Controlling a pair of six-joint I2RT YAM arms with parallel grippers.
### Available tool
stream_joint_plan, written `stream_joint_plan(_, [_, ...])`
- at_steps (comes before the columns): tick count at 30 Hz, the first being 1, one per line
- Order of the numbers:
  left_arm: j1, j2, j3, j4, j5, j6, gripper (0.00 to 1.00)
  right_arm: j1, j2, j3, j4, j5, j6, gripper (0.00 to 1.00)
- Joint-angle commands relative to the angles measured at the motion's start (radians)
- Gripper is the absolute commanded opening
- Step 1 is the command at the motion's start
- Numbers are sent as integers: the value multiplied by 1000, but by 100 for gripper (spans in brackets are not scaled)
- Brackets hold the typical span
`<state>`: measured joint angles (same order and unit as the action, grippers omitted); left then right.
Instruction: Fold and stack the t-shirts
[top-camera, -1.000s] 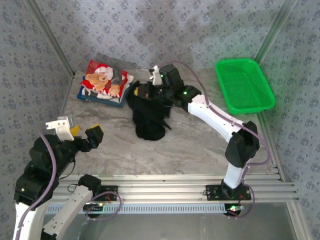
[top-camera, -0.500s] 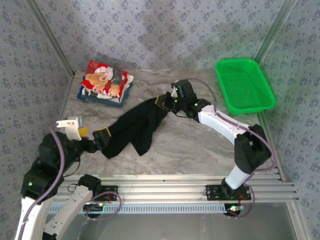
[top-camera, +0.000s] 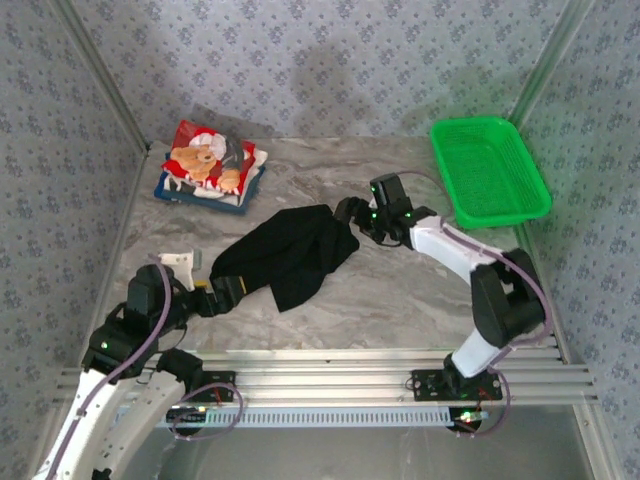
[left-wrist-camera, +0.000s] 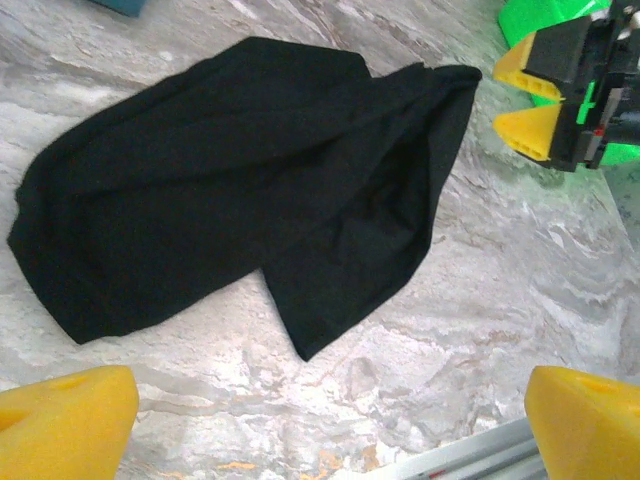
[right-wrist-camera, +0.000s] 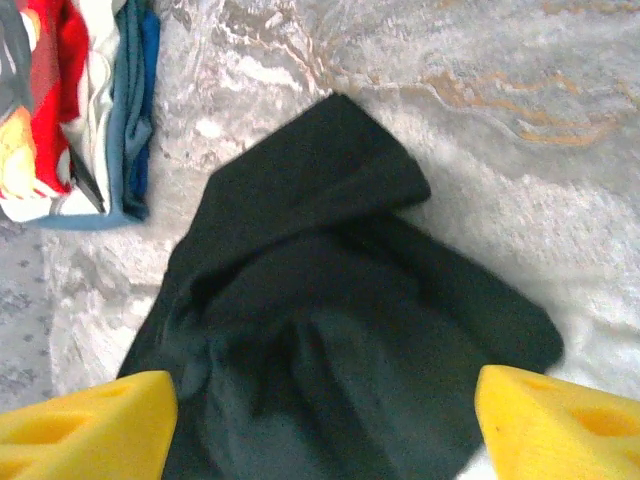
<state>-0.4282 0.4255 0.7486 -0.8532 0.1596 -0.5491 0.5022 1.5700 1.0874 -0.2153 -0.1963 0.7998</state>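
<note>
The black t-shirt (top-camera: 287, 256) lies rumpled and loosely spread on the marble table (top-camera: 400, 290); it also shows in the left wrist view (left-wrist-camera: 240, 190) and the right wrist view (right-wrist-camera: 330, 320). My right gripper (top-camera: 352, 220) (right-wrist-camera: 320, 430) stands open over the shirt's right end, holding nothing. My left gripper (top-camera: 215, 290) (left-wrist-camera: 325, 425) is open just short of the shirt's near-left end, with bare table between its fingers. At the back left, the folded teddy-bear t-shirt (top-camera: 205, 163) (right-wrist-camera: 35, 100) rests on the folded dark blue one (top-camera: 243, 200) (right-wrist-camera: 138, 110).
A green mesh basket (top-camera: 488, 170) stands at the back right, its corner in the left wrist view (left-wrist-camera: 530, 18). Patterned walls close in the table on three sides. A metal rail (top-camera: 350, 380) runs along the near edge.
My right gripper swung the black t-shirt rightward and down onto the table, then opened and let it go. The shirt went from a hanging bunch to lying spread. My left arm dropped lower.
</note>
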Motion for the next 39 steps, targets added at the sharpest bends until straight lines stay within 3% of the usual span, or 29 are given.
stream_joint_plan(1, [-33,23,-6,23,-29,-34,99,153,-152,-14,-234,155,-202,97])
stream_joint_plan(5, [-109,109,-94,130,-61,-96,96,327,-224,-151,-252,196,-132,95])
stream_joint_plan(11, [-284,207,-143,265,-195,-159,96,435,-32,-218,-66,195,-28,82])
stream_joint_plan(18, [-315,136,-189,223,-221,-189,96,444,221,-98,24,206,-31,72])
stream_joint_plan(25, [-316,37,-211,136,-230,-199,96,441,203,-101,60,205,-16,71])
stream_joint_plan(39, [-313,84,-248,210,-259,-209,97,414,176,-87,114,143,19,70])
